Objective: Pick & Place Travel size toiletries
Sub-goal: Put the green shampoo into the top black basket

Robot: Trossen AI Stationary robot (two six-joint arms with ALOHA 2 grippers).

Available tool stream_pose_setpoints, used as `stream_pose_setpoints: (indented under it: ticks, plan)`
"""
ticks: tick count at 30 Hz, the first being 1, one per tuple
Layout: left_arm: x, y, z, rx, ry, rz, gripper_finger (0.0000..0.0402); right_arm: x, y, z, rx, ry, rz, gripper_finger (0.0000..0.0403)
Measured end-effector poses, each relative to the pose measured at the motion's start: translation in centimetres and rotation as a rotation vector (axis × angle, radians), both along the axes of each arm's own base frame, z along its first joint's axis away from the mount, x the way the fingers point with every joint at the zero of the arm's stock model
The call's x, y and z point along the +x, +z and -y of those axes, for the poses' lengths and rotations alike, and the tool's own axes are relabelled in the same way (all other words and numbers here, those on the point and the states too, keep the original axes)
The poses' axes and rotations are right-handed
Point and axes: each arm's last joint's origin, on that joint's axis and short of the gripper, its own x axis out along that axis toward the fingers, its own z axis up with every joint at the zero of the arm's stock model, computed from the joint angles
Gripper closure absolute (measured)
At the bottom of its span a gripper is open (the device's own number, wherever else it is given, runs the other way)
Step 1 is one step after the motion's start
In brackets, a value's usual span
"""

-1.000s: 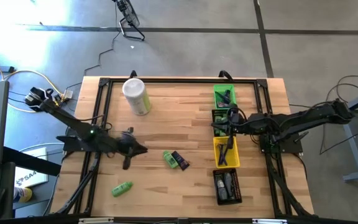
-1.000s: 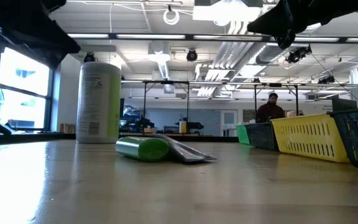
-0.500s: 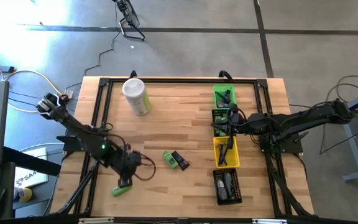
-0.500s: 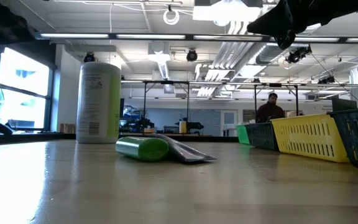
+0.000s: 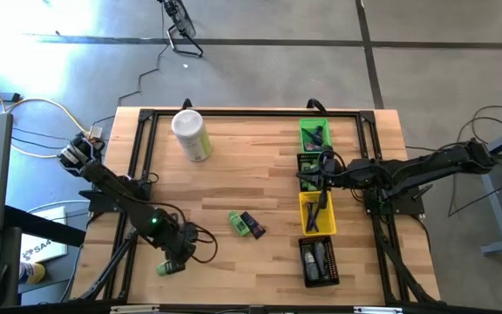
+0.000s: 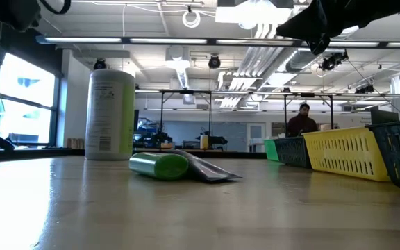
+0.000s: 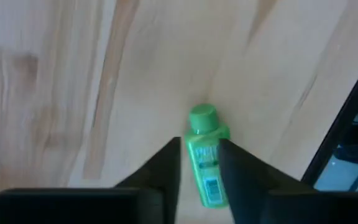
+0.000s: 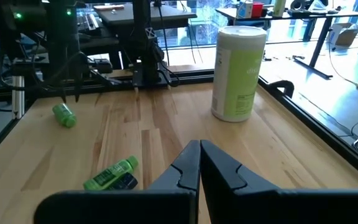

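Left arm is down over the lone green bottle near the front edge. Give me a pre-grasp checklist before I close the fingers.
1. Bottle between the fingers: ok. In the left wrist view the green bottle lies between the left gripper's two open fingers.
2. Alignment: ok. The bottle's long axis runs along the fingers, cap pointing away.
3. Fingers low enough to grip: cannot tell; contact with the table is not visible.
4. Clear surroundings: ok. The other green bottle and dark tube lie well apart, mid-table.
5. Right arm out of the way: ok. The right gripper, shut and empty, hangs over the bins.
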Motion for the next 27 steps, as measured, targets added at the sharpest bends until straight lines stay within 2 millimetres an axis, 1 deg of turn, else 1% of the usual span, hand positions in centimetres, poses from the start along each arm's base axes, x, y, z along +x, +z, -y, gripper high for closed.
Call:
stream_pose_setpoints:
  ticks: [9, 13, 16, 19, 23, 27]
  plan:
    - [-0.2, -0.1, 0.2, -0.077, 0.076, -0.089, 0.0142, 0.0, 0.0, 0.0, 0.003, 0.0, -0.004, 0.0399]
    - [-0.5, -0.1, 0.6, -0.074, 0.108, -0.095, 0.0097, -0.1, -0.2, 0.0, 0.003, -0.001, -0.024, 0.0399]
    - [-1.0, -0.2, 1.2, -0.066, 0.155, -0.103, 0.0088, -0.1, -0.3, 0.0, 0.002, -0.001, -0.035, 0.0399]
    - [-1.9, -0.2, 2.1, -0.06, 0.201, -0.107, 0.0093, -0.1, -0.4, 0.0, 0.004, -0.001, -0.038, 0.0399]
    - [-3.0, -0.2, 3.2, -0.014, 0.248, -0.048, 0.0106, -0.1, -0.4, 0.0, 0.005, -0.001, -0.038, 0.0399]
    - [-3.8, -0.2, 3.8, 0.016, 0.282, 0.005, 0.011, -0.1, -0.4, 0.0, 0.005, -0.001, -0.037, 0.0399]
